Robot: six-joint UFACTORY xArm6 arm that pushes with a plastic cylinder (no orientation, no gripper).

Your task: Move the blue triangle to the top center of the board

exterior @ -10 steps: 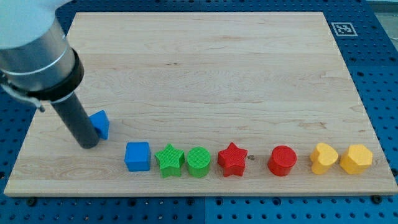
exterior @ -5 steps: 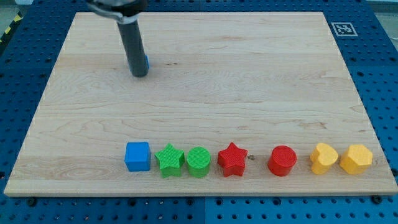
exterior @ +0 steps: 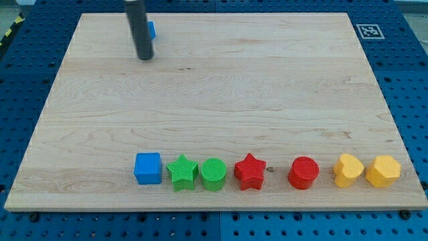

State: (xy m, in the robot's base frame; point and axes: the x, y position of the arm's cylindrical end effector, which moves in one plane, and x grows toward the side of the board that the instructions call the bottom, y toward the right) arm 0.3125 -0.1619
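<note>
The blue triangle (exterior: pixel 152 29) lies near the top of the wooden board (exterior: pixel 267 87), left of centre, and is mostly hidden behind my rod. Only a small blue sliver shows at the rod's right side. My tip (exterior: pixel 144 57) rests on the board just below and slightly left of the triangle. The rod rises to the view's top edge.
A row of blocks runs along the board's bottom: blue cube (exterior: pixel 148 168), green star (exterior: pixel 182 173), green cylinder (exterior: pixel 213 174), red star (exterior: pixel 250 171), red cylinder (exterior: pixel 303 173), yellow heart (exterior: pixel 348 169), yellow hexagon (exterior: pixel 382 171). A marker tag (exterior: pixel 368 31) sits at top right.
The blue triangle has gone from the board's left side up toward the top, with my tip following close beside it. The bottom row has not moved.
</note>
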